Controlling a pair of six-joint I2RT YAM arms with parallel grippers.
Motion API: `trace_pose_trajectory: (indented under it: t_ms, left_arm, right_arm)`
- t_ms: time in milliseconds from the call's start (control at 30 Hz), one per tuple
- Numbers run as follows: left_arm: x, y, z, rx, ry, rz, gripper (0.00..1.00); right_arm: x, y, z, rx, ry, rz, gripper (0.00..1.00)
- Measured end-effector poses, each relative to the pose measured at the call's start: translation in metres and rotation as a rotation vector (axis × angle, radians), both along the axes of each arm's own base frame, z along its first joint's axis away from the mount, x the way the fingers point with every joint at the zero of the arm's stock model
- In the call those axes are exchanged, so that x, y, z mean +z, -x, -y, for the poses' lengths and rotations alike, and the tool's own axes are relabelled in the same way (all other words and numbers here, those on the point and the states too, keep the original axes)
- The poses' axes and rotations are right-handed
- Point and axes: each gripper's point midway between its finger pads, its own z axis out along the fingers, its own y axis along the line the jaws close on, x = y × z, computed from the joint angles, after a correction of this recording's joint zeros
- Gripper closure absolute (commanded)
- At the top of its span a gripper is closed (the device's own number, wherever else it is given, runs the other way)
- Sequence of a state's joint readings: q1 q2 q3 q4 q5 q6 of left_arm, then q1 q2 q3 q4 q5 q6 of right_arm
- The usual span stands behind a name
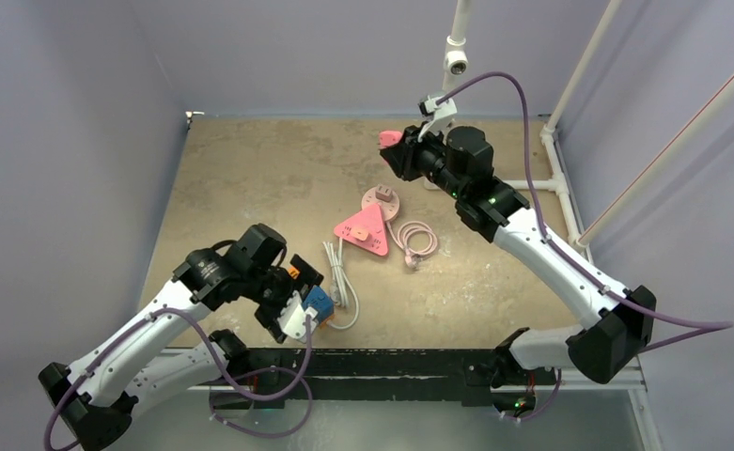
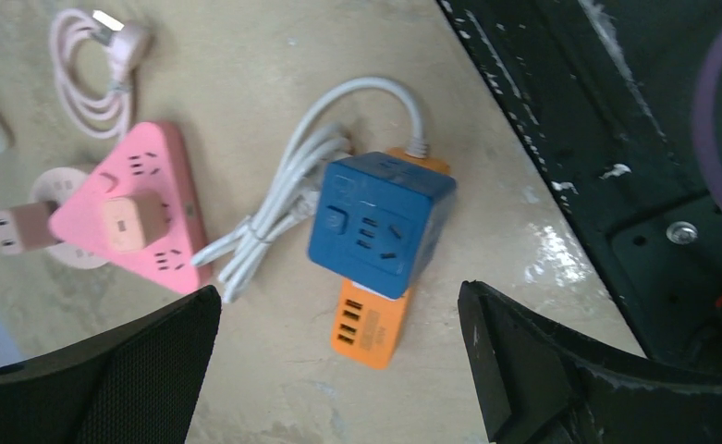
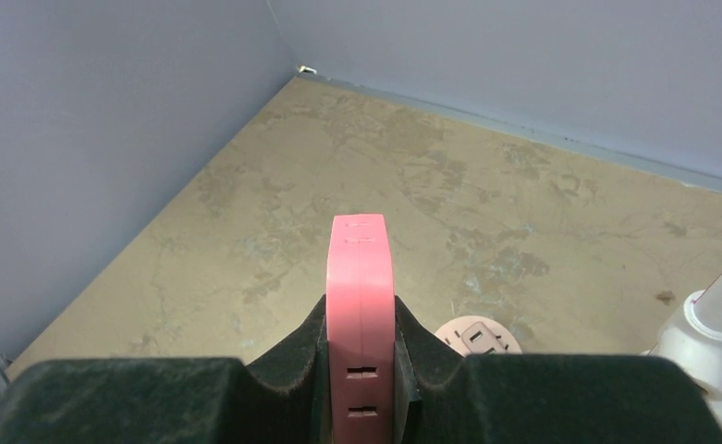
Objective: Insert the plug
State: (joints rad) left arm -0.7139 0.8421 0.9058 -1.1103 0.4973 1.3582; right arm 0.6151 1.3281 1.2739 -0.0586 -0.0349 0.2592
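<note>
The left gripper (image 2: 338, 305) hangs over the near left part of the table (image 1: 250, 178) with its jaws spread wide and nothing between them. Below the gap, in the left wrist view, lies a blue cube socket (image 2: 380, 222), and an orange block with a row of ports (image 2: 371, 326) sticks out from under it. A bundled white cable (image 2: 278, 203) loops away from the cube and lies just beside it, toward the middle of the table.

Further right is a pink triangular power strip (image 1: 363, 228), lying flat with a small pinkish adapter (image 2: 133, 222) seated in its top face. A round pink socket (image 1: 382, 199) touches its far corner and is partly tucked under it. Just right of the triangle lies a coiled pink cord (image 1: 417, 237). Its plug (image 2: 128, 39) rests loose on the table at the near end of the coil, beside the strip and not in any socket.

Well behind these, the right gripper (image 3: 361, 319) is raised above the far side of the table. Its jaws are clamped on a flat pink piece (image 3: 360, 259), held on edge with the narrow side up (small slots show along that edge, but I cannot tell what the piece is).
</note>
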Motion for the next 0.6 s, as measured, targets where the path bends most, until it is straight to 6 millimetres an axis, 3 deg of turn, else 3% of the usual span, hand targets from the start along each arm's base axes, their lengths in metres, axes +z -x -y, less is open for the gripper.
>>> trace_pose_trajectory:
  t_ms: [333, 600]
  left_arm:
    - [-0.057, 0.021, -0.015, -0.168, -0.124, -0.057, 0.01]
    - [-0.077, -0.001, 0.004, -0.203, -0.143, -0.066, 0.01]
  right_arm:
    - [0.015, 0.007, 0.008, -0.008, -0.008, 0.038, 1.0]
    - [0.011, 0.011, 0.006, 0.015, -0.002, 0.035, 1.0]
